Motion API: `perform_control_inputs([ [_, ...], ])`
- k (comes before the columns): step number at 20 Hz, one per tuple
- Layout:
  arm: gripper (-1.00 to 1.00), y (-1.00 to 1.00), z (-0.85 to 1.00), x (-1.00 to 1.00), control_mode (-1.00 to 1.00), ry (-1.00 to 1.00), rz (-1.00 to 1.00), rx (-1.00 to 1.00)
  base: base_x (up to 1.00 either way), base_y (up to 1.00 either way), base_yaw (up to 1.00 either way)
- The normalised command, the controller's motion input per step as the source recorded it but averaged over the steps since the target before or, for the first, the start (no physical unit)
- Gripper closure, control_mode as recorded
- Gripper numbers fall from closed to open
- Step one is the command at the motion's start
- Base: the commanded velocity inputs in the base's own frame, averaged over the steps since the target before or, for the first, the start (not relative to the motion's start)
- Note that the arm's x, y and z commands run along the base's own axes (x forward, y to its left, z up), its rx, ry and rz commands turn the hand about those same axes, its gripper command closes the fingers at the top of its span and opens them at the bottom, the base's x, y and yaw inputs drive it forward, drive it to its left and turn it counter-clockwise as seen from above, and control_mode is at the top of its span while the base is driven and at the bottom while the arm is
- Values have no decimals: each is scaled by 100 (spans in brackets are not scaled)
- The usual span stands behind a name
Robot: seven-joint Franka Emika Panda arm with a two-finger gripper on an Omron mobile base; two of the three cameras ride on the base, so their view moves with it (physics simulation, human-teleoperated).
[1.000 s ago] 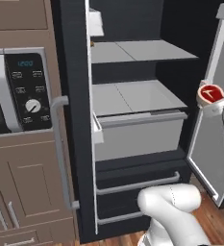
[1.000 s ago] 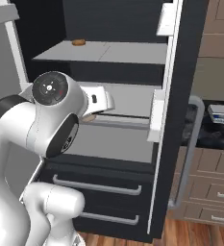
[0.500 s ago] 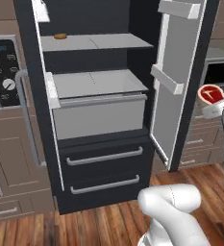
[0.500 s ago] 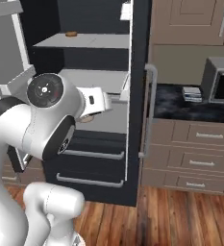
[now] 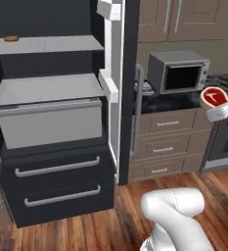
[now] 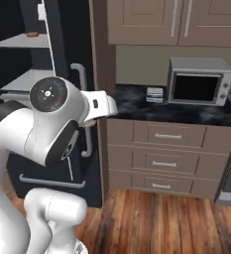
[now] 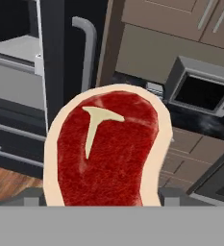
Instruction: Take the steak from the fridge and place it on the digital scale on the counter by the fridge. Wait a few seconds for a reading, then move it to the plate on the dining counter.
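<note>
Claw (image 5: 218, 104) pinches the steak (image 7: 107, 150) upright, well apart from the digital scale (image 6: 155, 94) on the table (image 6: 196, 113) beside the fridge (image 5: 52, 147).

**No readable text anywhere**

No words, brand names, numbers or signs can be read. The silver toaster oven, standing on the counter (image 6: 186, 113) right of the fridge (image 5: 52, 122), carries no legible label or display digits. The digital scale (image 6: 155, 94), just left of that toaster oven, shows no figures; it is too small to tell. The steak (image 7: 108, 149) bears only a pale T-shaped bone mark, not lettering.
</note>
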Motion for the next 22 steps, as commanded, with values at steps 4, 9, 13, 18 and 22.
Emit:
perform_control_inputs([
  [4, 100, 0, 0, 0, 100, 0, 0, 0, 64, -98, 6],
  [9, 100, 0, 0, 0, 100, 0, 0, 0, 90, -57, 28],
  [13, 100, 0, 0, 0, 100, 0, 0, 0, 92, -50, 28],
  [18, 100, 0, 0, 0, 100, 0, 0, 0, 45, -72, 20],
  [22, 100, 0, 0, 0, 100, 0, 0, 0, 13, -48, 0],
])
